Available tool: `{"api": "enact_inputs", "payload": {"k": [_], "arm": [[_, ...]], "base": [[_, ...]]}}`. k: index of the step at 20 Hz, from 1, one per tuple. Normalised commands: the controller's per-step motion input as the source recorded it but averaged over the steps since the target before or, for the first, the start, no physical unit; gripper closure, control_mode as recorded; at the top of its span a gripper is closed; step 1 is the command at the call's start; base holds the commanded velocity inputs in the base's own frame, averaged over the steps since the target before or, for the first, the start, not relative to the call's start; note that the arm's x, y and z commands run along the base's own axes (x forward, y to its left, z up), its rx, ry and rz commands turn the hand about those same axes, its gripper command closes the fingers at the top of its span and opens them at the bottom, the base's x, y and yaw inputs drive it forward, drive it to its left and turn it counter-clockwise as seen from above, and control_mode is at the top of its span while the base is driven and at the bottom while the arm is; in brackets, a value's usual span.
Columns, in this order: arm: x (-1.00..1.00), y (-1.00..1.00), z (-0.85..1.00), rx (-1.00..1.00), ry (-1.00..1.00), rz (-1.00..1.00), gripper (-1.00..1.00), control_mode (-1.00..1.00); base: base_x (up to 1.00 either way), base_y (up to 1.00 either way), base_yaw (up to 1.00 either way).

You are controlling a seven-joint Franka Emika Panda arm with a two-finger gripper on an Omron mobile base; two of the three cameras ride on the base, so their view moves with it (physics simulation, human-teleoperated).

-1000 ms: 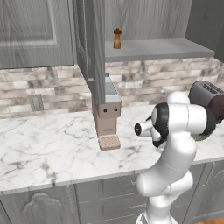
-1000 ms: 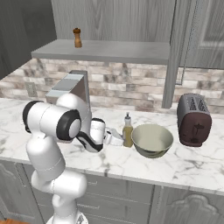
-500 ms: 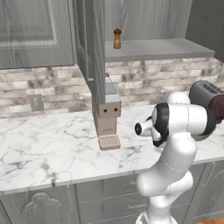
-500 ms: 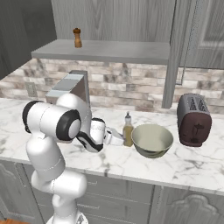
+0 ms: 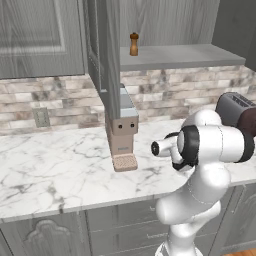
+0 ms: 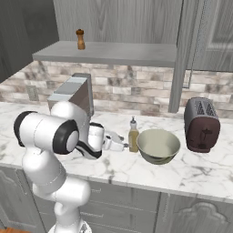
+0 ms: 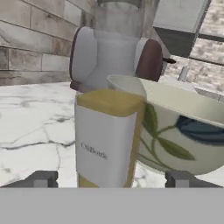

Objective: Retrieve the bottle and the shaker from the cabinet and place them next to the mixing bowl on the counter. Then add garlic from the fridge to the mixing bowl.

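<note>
White-veined marble bench (image 6: 191,175) under a brick backsplash, grey wood-grain cabinet (image 6: 200,36) above with its door swung open. Shaker (image 6: 80,39) stands upright on the flat cabinet shelf (image 6: 118,53), toward its left end in the right base view, well apart from everything below. Bottle (image 6: 133,140) stands upright on the bench, just beside the left rim of the mixing bowl (image 6: 159,145); from the hand view bottle (image 7: 107,140) and bowl (image 7: 183,131) look touching or nearly so, cannot tell which. Bowl carries a leaf pattern on its outer wall. Dark red toaster (image 6: 201,124) sits right of the bowl, apart from it. Grey and tan coffee machine (image 5: 121,129) stands further left along the bench. Fingers (image 7: 109,178) spread wide, one tip each side of the bottle's base, gaps visible on both sides, gripping nothing.
</note>
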Motion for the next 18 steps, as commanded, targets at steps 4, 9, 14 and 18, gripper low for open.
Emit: {"api": "enact_inputs", "payload": {"k": [4, 9, 14, 18], "arm": [[-0.39, 0.27, 0.54, 0.0, -0.16, 0.0, -1.0, -1.0], [-0.34, 0.05, 0.89, 0.01, -0.17, 0.0, -1.0, -1.0], [-0.11, 0.12, 0.99, 0.03, -0.16, 0.0, -1.0, -1.0], [-0.21, 0.08, 0.84, 0.03, -0.1, 0.0, -1.0, -1.0]], "base": [[0.0, 0.0, 0.0], [0.0, 0.0, 0.0], [0.0, 0.0, 0.0], [0.0, 0.0, 0.0]]}}
